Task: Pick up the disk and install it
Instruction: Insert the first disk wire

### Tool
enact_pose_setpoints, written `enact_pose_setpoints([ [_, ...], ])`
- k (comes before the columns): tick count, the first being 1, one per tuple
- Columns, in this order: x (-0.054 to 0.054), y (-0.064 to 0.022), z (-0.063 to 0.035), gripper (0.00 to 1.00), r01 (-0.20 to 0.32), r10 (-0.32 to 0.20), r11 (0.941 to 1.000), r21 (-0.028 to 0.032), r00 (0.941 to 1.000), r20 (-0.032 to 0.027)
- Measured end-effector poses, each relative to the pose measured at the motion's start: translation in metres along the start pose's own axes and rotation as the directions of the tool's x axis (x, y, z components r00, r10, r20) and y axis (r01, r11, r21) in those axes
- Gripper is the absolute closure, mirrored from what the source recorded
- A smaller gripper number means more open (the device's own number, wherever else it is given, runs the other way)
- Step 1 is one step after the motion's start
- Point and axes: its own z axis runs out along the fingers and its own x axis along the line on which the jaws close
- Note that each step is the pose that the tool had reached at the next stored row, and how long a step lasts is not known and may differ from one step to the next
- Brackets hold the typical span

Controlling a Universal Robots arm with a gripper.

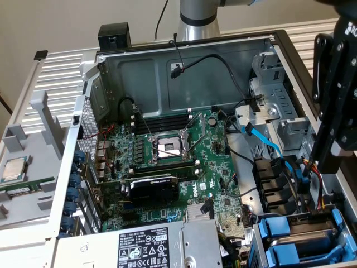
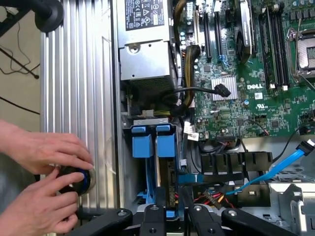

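While the tower case [image 1: 268, 42] lies open on its side on the ribbed metal surface [image 2: 74, 88], its contents read as follows.

Item: green motherboard [image 1: 220, 167] across the case floor, with a bare processor socket [image 1: 167, 148] near its middle and a black expansion card [image 1: 153, 187] below it in the exterior view.

Item: grey power supply [image 1: 162, 245] with a black label, at the near edge of the case.

Item: drive bay in the corner at the exterior view's lower right, carrying two blue-framed carriers side by side. The disk [image 2: 166, 147] sits in the slot nearer the motherboard, seated edge-on with its blue tab outward; the other carrier [image 2: 142, 145] is just beside it.

Item: light blue data cable [image 1: 268, 142] running along the bay.

Item: black claw [image 2: 172, 219], poised directly over the drive bay and close above the disk; whether it is wide, narrow or gripping, I cannot tell.

Item: a person's two hands [image 2: 44, 162] outside the case on the ribbed surface, closed around a small dark round object [image 2: 81, 179] with a blue rim.
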Motion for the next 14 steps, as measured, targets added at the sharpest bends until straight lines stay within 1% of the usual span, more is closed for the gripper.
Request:
enact_pose_setpoints([
  [7,0.0,0.0094,0.0026,0.75,0.0,0.0,1.0,-0.0001,1.0,0.0013],
  [14,-0.002,0.0092,0.0132,0.75,0.0,0.0,1.0,-0.0002,1.0,0.0019],
])
